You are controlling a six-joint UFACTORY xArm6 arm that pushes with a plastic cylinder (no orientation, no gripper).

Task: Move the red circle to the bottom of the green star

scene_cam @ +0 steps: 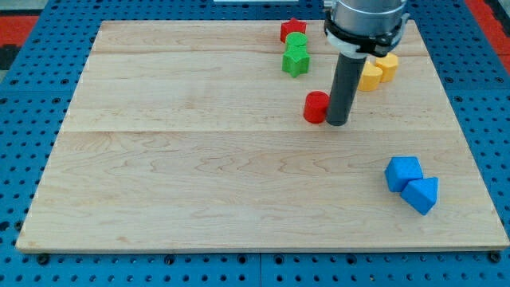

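The red circle lies on the wooden board, right of the middle in the upper half. My tip stands right against its right side, touching it or nearly so. The green star lies above and a little to the left of the red circle, with a gap of bare board between them. A green round block sits right above the star, and a red star-like block sits above that at the board's top edge.
Two yellow blocks lie close to the right of the rod, partly hidden by the arm. A blue cube and a blue triangular block touch each other at the lower right. Blue perforated table surrounds the board.
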